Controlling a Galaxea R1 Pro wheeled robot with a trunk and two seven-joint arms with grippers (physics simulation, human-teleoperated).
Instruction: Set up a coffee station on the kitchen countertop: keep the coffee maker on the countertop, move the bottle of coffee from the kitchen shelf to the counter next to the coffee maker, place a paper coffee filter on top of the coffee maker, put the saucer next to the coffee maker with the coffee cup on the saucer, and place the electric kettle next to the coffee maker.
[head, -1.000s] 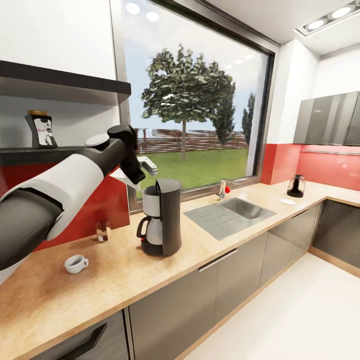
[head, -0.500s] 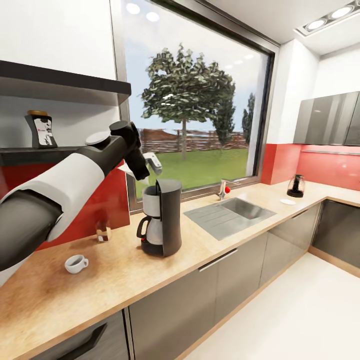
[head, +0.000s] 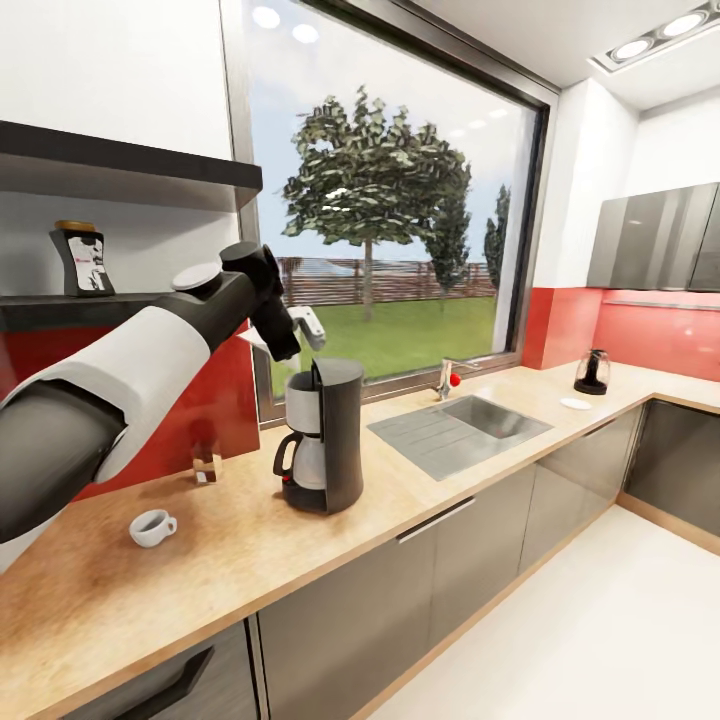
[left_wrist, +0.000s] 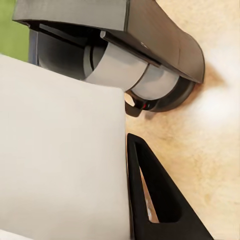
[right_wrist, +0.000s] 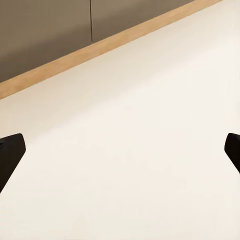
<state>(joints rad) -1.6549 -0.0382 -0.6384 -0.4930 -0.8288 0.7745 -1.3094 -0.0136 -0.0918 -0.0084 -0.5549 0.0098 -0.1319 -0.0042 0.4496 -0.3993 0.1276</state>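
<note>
**White paper filter held above the black coffee maker**

Head view: a light wood-look kitchen countertop (head: 250, 540) runs from the near left to the far right, over glossy grey cabinets, with a steel sink (head: 460, 425) set in it below a large window. The left arm reaches forward from the near left. Its left tool (head: 285, 335) hangs just above the coffee maker (head: 322, 435), a tall black machine with a silver band and a glass carafe. A white sheet, the paper coffee filter (head: 250, 341), shows at the tool, partly hidden behind the wrist. Left of the coffee maker, a white coffee cup (head: 152, 527) sits on the surface, well apart from it. On the black kitchen shelf (head: 60, 305) at the far left stands the bottle of coffee (head: 80, 259), dark with a gold lid. Far right on the surface stands the electric kettle (head: 592, 372), and just in front of it lies the white saucer (head: 575, 404).

Left wrist view: the white filter (left_wrist: 60, 160) lies pressed against one black finger (left_wrist: 155, 200); the other finger is hidden behind the paper. The left tool is closed on it. Beyond it lie the coffee maker (left_wrist: 145, 45) and the beige surface.

Right wrist view: two black fingertips (right_wrist: 10, 155) sit at opposite edges, spread wide with nothing between them, over a pale floor (right_wrist: 130, 150) with a grey cabinet front beyond a wooden strip.
</note>
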